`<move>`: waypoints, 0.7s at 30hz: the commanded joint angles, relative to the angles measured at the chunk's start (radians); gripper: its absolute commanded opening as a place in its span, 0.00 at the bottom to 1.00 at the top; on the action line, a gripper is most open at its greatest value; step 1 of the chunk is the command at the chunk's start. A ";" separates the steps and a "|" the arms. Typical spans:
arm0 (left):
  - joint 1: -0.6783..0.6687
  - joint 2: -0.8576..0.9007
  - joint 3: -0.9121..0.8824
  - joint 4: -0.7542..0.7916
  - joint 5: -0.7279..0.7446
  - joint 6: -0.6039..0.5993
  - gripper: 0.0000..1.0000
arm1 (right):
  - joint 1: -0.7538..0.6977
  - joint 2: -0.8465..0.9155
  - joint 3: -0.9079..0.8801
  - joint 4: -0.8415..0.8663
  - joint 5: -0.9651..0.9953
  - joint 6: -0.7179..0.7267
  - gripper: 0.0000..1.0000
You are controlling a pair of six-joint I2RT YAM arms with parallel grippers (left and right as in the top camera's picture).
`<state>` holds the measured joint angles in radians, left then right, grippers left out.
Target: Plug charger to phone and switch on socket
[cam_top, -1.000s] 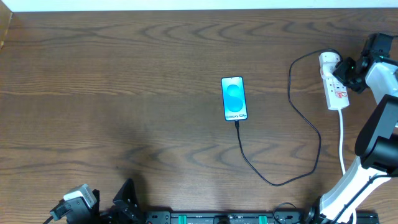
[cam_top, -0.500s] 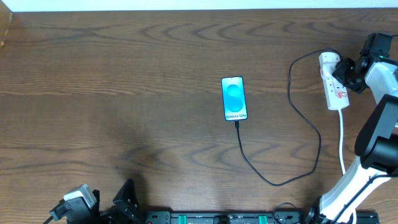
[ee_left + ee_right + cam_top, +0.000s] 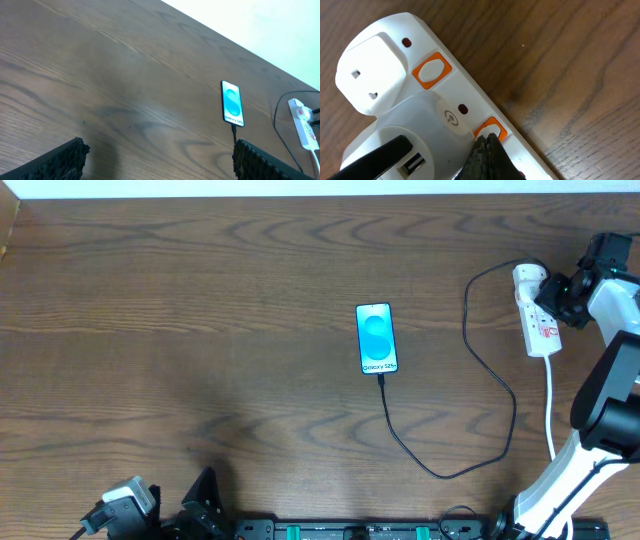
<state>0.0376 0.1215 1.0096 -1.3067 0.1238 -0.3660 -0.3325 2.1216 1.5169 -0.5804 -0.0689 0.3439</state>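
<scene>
Socket (image 3: 536, 320) lies far right; charger (image 3: 480, 360) already in the phone (image 3: 376, 338). Switching on is in hand: my right gripper (image 3: 487, 150), fingers together, touches the orange switch (image 3: 490, 129) and needs a firm press. Left gripper (image 3: 160, 165): fingers apart.

Wears smooth white shells between matte black joint housings on the right arm (image 3: 605, 400). Carries a pale grey-white block and a thin dark cable on the black left arm (image 3: 125, 502). Ends in coarse black textured left finger pads (image 3: 55, 162) and dark, finely ridged right fingers (image 3: 487, 155).
</scene>
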 commanded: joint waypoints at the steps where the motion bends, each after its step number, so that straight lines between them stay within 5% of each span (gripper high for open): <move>1: 0.003 -0.010 -0.005 -0.002 -0.013 -0.002 0.93 | 0.103 0.171 -0.029 0.027 -0.336 -0.077 0.01; 21: 0.003 -0.010 -0.005 -0.002 -0.013 -0.002 0.93 | 0.076 -0.012 -0.028 -0.031 -0.354 -0.112 0.01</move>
<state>0.0376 0.1215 1.0092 -1.3087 0.1238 -0.3660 -0.3374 2.1139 1.5261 -0.5900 -0.0708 0.2337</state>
